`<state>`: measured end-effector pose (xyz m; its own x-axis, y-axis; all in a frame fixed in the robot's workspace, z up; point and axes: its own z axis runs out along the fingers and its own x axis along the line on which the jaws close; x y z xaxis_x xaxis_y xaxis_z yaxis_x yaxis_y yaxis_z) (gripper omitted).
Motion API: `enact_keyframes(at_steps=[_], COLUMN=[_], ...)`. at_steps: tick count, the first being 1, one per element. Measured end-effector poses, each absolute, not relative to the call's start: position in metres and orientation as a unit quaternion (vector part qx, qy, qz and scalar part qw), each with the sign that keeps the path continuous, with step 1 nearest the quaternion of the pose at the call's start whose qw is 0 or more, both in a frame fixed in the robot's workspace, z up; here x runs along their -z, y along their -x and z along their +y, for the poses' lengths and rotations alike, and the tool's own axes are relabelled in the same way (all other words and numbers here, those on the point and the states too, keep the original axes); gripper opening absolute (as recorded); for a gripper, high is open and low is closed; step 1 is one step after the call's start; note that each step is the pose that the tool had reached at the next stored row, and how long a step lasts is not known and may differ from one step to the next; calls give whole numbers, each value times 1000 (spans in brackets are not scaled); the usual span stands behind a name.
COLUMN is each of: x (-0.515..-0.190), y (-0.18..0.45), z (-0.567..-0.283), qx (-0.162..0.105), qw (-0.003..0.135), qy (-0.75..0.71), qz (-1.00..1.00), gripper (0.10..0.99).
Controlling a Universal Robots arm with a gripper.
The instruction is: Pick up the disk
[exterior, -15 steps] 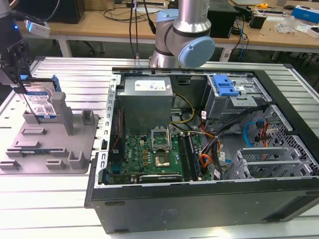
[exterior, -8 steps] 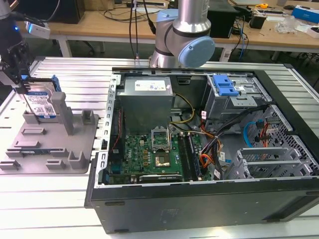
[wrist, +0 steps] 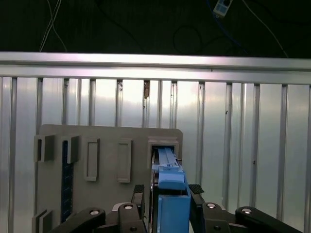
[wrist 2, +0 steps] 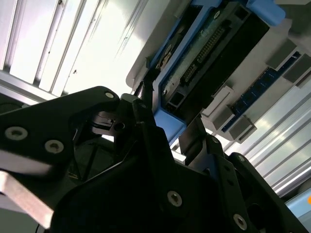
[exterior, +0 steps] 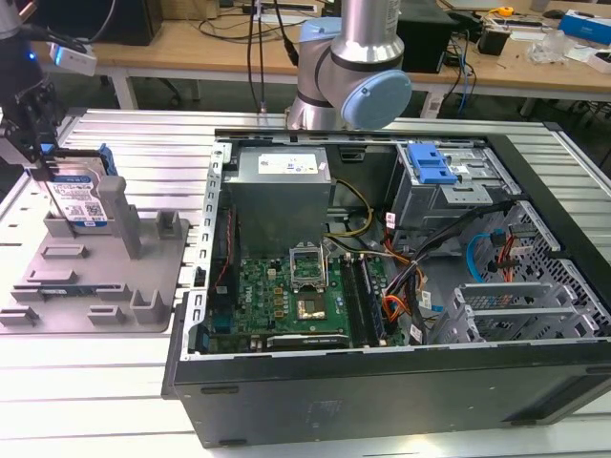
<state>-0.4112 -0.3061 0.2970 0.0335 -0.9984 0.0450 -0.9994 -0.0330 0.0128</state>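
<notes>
First wrist view is looking along the gripper, whose fingers are sitting narrowed close to the disk's thickness, one beside each broad face of the disk. The disk is standing on edge in a slot at the rim of the grey fixture plate, its blue rail facing the camera. Exterior view is showing the gripper hanging directly above the fixture plate, its fingers around the upright disk at the plate's far corner, label facing across the plate. An open computer case is sitting just beside the plate, toward the exterior view's right, both resting on a slatted metal table
</notes>
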Motion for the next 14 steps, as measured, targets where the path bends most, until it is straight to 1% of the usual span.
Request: enact_keyframes(at_steps=[14], x=[-296], y=[411], z=[-306], qx=[-12], qw=[20], qy=[-714], qz=[-700], gripper=[471])
